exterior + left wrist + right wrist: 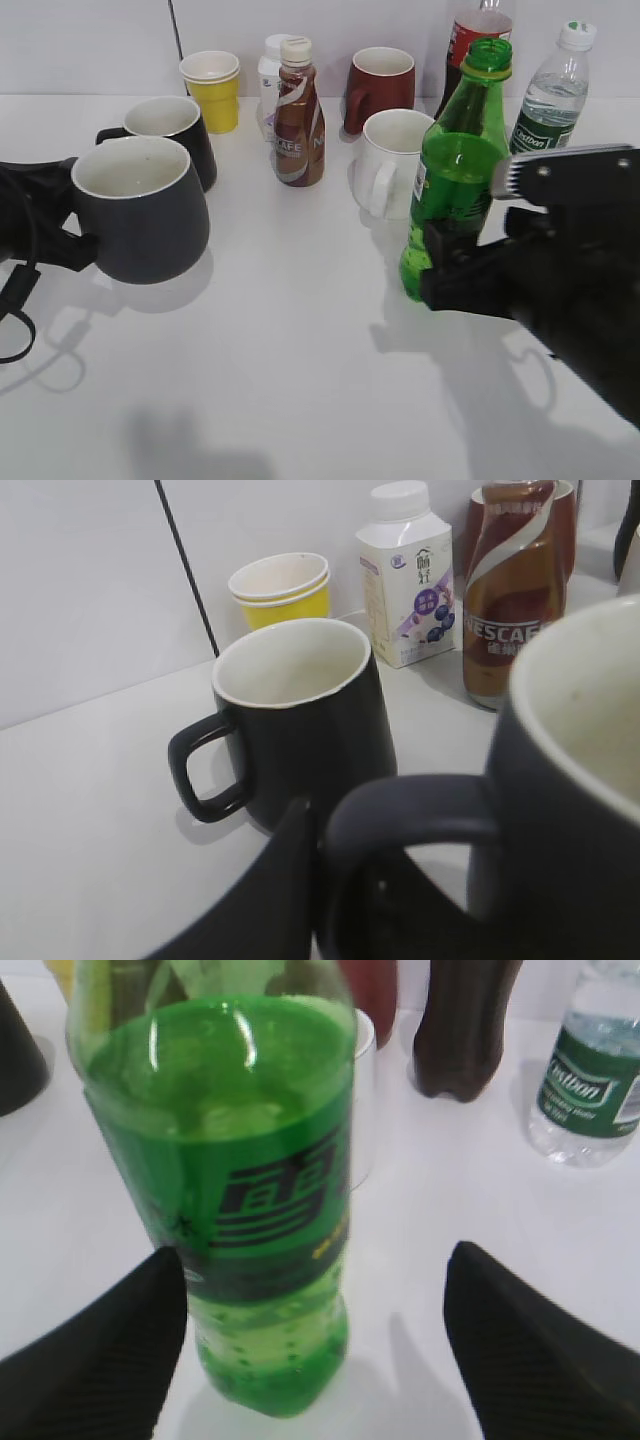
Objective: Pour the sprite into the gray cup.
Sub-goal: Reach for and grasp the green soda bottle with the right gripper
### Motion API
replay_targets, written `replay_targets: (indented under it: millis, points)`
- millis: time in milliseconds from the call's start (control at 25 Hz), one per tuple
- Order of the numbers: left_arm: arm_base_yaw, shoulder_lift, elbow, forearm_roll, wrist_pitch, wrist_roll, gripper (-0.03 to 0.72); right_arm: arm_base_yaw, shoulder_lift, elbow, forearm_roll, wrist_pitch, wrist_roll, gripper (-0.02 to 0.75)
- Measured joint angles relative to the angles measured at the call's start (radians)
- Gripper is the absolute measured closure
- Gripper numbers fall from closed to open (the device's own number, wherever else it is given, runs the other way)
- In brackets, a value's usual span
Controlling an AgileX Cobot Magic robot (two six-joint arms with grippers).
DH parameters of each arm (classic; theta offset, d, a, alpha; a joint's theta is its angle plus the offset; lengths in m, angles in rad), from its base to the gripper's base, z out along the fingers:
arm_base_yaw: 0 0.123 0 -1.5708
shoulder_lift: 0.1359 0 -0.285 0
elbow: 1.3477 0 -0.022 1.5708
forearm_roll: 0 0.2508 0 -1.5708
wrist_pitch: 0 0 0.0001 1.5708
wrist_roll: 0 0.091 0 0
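Right wrist view shows my right jaws [315, 1345] open astride the sprite [240, 1190], nearer the left finger, so uneven closing could tip it; left jaws [330, 880] grip the gray cup [570, 780] handle.

Both arms are matte black. The right end effector [320, 1350] has broad, wedge-shaped, finely ribbed fingers [95, 1360], with a silver ridged block behind it. Black cables loop behind the left end effector [60, 235].
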Motion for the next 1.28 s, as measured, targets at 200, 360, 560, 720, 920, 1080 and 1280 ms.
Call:
replay_targets:
  millis: [200,360,560,720,920,1080,1280]
  points:
    - [0.000,0.000,0.000,0.000,0.000,0.000,0.638,0.000,0.084,-0.034,-0.021,-0.023,0.084,0.141]
    - [0.000,0.000,0.000,0.000,0.000,0.000,0.638,-0.013,0.150,-0.056,-0.026,-0.068,0.169,0.142]
    - [0.000,0.000,0.000,0.000,0.000,0.000,0.638,-0.071,0.223,-0.105,-0.086,-0.076,0.234,0.142]
    - [0.000,0.000,0.000,0.000,0.000,0.000,0.638,-0.112,0.270,-0.149,-0.145,-0.076,0.291,0.142]
    - [0.000,0.000,0.000,0.000,0.000,0.000,0.638,-0.126,0.303,-0.179,-0.168,-0.081,0.305,0.275]
    - [0.000,0.000,0.000,0.020,0.000,0.000,0.638,-0.126,0.282,-0.179,-0.170,-0.056,0.224,0.301]
    - [-0.025,0.000,0.000,0.115,0.000,0.000,0.638,-0.128,0.160,-0.174,-0.343,0.108,-0.030,0.303]
